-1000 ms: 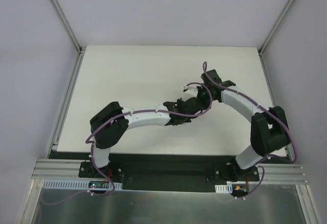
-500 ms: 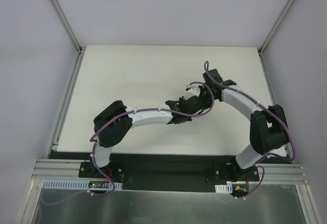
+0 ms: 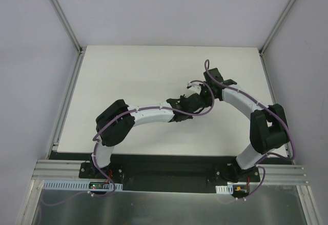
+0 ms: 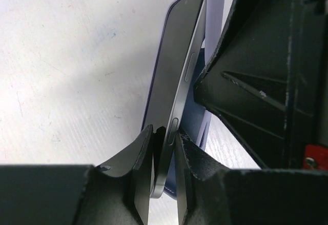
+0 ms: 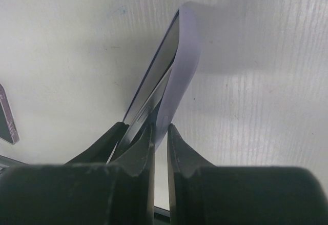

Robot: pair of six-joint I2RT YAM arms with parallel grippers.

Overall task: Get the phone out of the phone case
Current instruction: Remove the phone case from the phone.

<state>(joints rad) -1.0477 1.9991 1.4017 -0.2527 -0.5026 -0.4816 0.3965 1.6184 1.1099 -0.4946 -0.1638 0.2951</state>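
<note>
Arms bend inward, meeting mid-bench. The left end effector clamps the phone, and the right end effector pinches the lavender phone case. Both have shifted slightly away from the bases.

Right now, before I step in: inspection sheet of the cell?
Surface: white table, faint scuffs.
Job's things: phone angled partly out of lavender phone case.
Clutter: small purple-edged item at right wrist view's edge, unidentifiable.
Grippers: left gripper shut on phone; right gripper shut on phone case.
Cables: purple cable along both arms, looped above right wrist.
Surroundings: white walls, aluminium frame rails.
</note>
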